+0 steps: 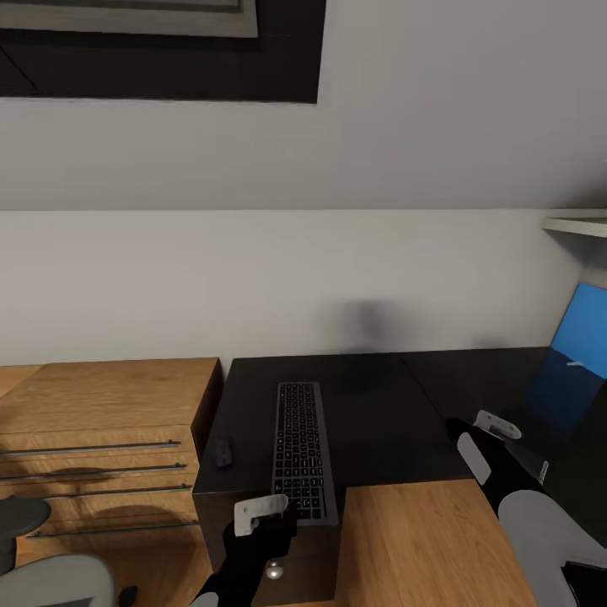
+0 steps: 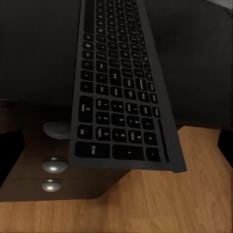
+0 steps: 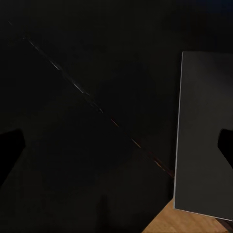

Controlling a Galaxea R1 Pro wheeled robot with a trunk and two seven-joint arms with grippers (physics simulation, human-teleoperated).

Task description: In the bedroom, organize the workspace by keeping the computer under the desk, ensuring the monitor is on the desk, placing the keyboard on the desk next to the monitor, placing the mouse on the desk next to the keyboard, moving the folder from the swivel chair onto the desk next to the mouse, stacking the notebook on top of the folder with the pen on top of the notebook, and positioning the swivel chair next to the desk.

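Keyboard (image 1: 301, 449) lies on the desk (image 1: 379, 421), near end overhanging the edge. Left gripper (image 1: 268, 516) sits at that end, grip state indeterminable. Risk: a nudge tips it floorward.

Head looks down; wrists hover close above desk (image 1: 379, 405).
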